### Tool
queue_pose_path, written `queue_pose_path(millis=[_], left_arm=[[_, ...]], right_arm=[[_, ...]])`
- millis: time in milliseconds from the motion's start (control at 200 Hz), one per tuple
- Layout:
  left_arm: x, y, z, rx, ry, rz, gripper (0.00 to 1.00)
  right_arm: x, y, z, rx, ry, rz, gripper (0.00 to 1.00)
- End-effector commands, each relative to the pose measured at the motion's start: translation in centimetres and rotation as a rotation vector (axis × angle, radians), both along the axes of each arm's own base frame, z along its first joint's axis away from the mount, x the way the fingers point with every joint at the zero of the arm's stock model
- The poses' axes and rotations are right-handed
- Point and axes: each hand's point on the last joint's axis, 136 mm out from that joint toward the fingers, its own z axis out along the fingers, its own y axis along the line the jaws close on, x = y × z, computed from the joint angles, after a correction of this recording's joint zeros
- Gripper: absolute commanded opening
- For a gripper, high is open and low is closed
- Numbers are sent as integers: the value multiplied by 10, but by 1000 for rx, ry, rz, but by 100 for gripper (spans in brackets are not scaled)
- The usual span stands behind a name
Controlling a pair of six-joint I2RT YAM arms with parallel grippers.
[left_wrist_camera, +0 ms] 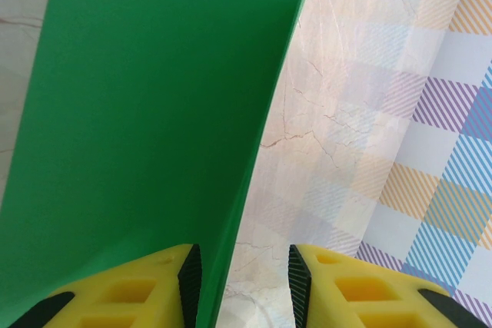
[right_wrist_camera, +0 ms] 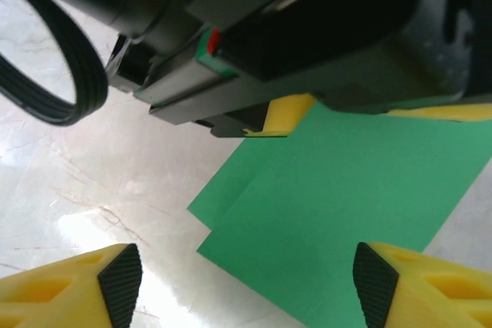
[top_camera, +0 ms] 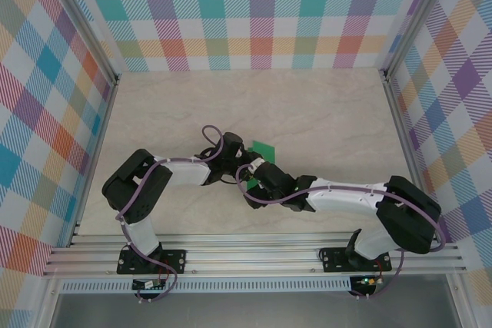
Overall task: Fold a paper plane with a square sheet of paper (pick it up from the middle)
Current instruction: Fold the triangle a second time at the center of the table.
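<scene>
The square sheet of paper is bright green and lies on the table in two overlapping layers, their corners slightly offset. My right gripper hovers over it, open wide, its pads on either side of the near corner. In the left wrist view a flap of the sheet stands up against the left pad. A clear gap separates it from the other pad, so my left gripper is open. From above, both grippers meet at the table's middle, with a green corner sticking out behind them. A paper plane is out of view.
The marble-look table is walled by plaid panels at the back and both sides. An aluminium rail runs along the near edge. The left arm's body and cable hang just above the right gripper.
</scene>
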Motion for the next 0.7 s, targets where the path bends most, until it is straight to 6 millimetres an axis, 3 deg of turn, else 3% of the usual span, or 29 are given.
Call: queue_pose_path(millis=[0,315,565,695], left_arm=[[9,-4,22,-60,-36,8,38],[7,-2,23,-53,-42,4,38],[7,3,24,-18,-47,5,39],[6,3,23,-6,-47,3,39]], right_arm=[[11,7,9,8,-40,-30,71],[15,2,13,1,-51,-72,43],[9,-2,18,12,-26,-68,30],[8,-1,20,32,9,-57,18]])
